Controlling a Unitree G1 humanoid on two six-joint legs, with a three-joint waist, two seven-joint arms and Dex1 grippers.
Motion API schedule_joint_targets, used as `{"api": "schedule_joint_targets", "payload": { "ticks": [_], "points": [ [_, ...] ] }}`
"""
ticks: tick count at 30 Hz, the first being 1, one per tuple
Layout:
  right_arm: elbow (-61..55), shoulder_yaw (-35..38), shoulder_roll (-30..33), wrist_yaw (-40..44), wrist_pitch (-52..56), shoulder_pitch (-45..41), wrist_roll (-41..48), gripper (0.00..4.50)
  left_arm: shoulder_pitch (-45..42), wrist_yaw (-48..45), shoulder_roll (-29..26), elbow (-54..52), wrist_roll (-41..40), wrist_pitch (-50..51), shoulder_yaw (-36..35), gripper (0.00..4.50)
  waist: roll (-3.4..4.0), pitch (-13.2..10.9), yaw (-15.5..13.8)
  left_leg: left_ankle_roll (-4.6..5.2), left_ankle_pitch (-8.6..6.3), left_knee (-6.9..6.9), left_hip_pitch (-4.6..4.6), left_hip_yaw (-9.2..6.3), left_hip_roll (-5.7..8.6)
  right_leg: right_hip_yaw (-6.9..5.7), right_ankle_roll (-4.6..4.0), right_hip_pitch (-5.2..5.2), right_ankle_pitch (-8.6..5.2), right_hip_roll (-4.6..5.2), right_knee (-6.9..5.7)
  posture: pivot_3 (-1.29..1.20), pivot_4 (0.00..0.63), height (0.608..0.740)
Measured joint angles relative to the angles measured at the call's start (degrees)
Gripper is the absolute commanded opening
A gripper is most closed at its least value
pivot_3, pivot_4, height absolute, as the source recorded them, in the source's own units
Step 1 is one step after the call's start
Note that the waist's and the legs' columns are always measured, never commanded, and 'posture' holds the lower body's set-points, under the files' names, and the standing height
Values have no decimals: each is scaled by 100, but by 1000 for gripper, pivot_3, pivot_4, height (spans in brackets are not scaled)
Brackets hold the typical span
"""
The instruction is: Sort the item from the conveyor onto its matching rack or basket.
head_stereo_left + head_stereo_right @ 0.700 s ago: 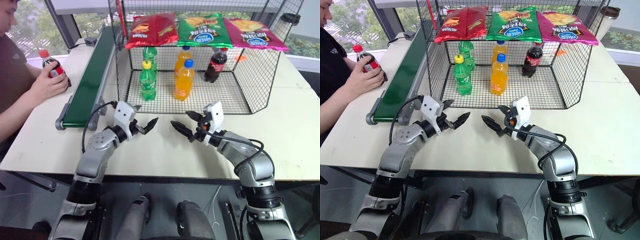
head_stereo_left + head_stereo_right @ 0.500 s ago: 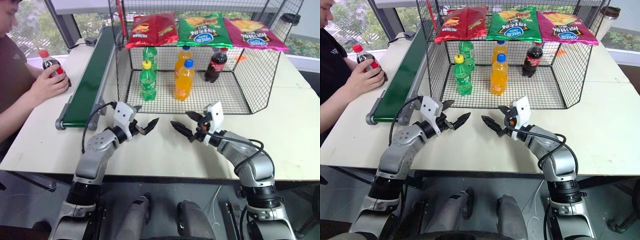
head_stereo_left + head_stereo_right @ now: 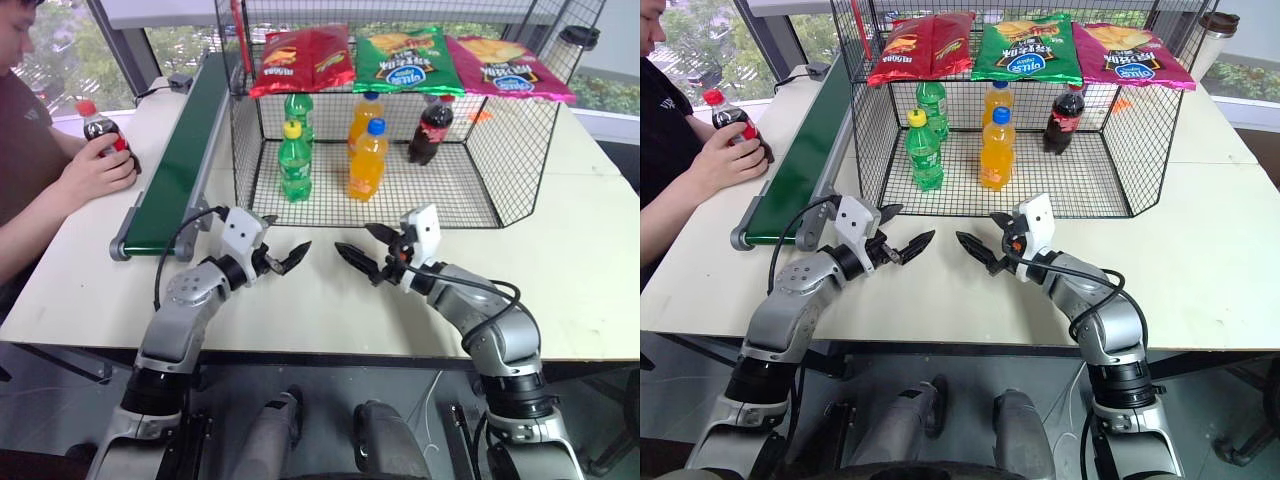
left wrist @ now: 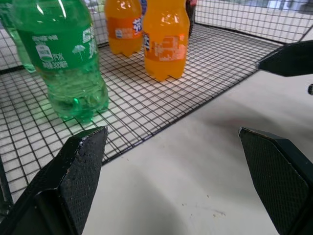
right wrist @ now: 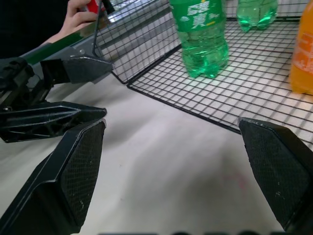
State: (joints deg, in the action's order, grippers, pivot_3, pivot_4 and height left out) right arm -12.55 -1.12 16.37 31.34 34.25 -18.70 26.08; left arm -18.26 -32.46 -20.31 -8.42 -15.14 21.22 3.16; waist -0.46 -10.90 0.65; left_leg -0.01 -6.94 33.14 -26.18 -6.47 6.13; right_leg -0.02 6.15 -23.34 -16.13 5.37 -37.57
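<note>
Hovering over the table (image 3: 600, 290), both end effectors gape wide, empty.

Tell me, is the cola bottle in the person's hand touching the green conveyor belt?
Apart. In the left eye view, the cola bottle sits in the person's hand, with bare table between it and the conveyor.

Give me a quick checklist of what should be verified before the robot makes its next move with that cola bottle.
1. Cola bottle on the conveyor: not ok, a person's hand holds it on the table beside the belt.
2. Left gripper open and empty: ok.
3. Right gripper open and empty: ok.
4. Room in the wire basket: ok, bare mesh beside the cola bottle inside.
5. Bottles inside upright: ok.
6. Person clear of the belt: ok.
</note>
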Motion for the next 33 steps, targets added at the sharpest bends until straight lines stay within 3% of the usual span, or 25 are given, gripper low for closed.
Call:
{"api": "schedule_joint_targets", "payload": {
  "ticks": [12,33],
  "points": [
    [37,-82,-177,31,-88,-60,-3,4469,96,-106,-332,-365,-265,327,-279,4500,0,0,0,-1,0,-2,0,0,0,0,-1,-4,-1,0,1,0,150,738],
    [32,-25,-13,7,-137,78,6,4469,196,59,-147,-402,-283,328,-332,4500,1,0,-1,-1,-1,-6,0,0,0,2,-2,-6,-1,0,1,0,150,738]
  ]
}}
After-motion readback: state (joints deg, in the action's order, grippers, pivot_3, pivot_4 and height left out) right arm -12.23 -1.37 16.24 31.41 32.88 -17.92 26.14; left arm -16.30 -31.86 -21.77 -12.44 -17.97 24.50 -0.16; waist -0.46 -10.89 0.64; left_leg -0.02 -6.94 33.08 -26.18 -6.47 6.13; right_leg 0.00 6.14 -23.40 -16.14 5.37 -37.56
